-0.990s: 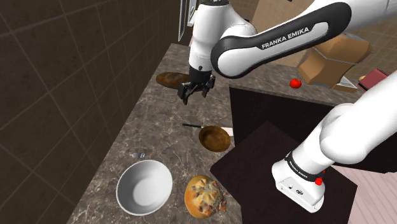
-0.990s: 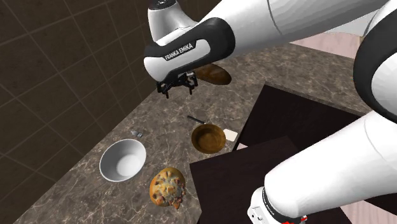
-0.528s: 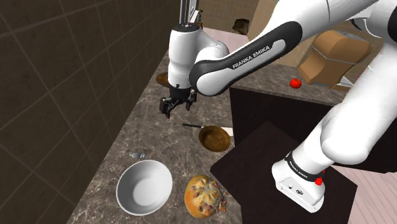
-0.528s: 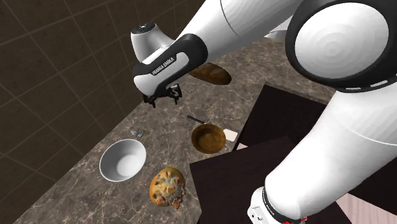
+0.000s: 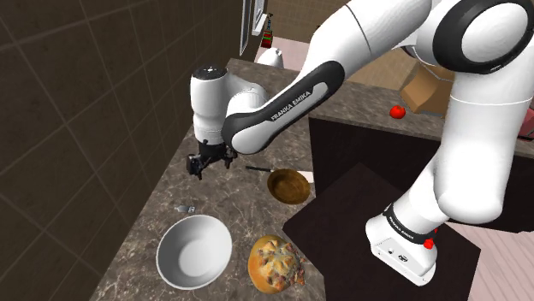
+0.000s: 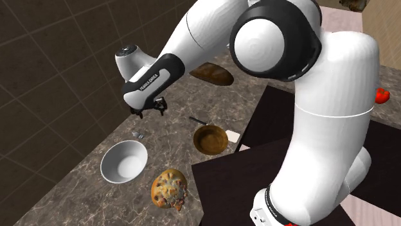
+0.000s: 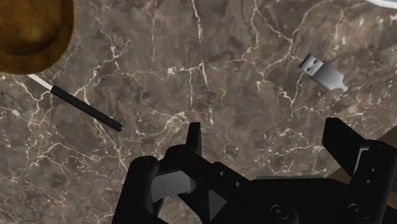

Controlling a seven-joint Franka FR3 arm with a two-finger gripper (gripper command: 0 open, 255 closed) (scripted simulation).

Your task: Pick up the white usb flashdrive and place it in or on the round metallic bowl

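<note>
- Gripper [image 7: 265, 137]: all-black, with two blocky fingers standing wide apart over bare stone. It grasps nothing and hangs above the countertop, close to the wall.
- USB flash drive [image 7: 322, 72]: a short, flat stick with a grey, rounded body and a lighter, metal-looking rectangular plug at one end. It lies flat on the countertop, ahead of the gripper and off to the side of one finger, touched by neither. In the shoulder view it sits between the gripper and the round bowl, just beside the bowl's wall-side rim.
- Round bowl [image 5: 194, 250]: deep and smooth-sided with a pale grey-white inside and a thin rim. It stands upright on the countertop.
- Countertop [image 5: 231, 205]: polished dark brown stone, veined with thin white lines.
- Speckled bun [image 5: 275, 262]: a domed, golden-brown bun with a rough crust and dark spots, just beside the round bowl on the side away from the wall.
- Brown dish [image 5: 289, 185]: a shallow, round, wood-coloured dish, well apart from the flash drive.
- Black stick [image 7: 86, 108]: a slim, straight stick with a white end, lying flat near the brown dish.
- White piece [image 6: 232, 135]: the flat head of the black stick, just beside the brown dish.
- Loaf [image 6: 212, 74]: long, brown and oval, lying farther along the countertop.
- Wall [image 5: 86, 103]: large dark square tiles with thin joints.
</note>
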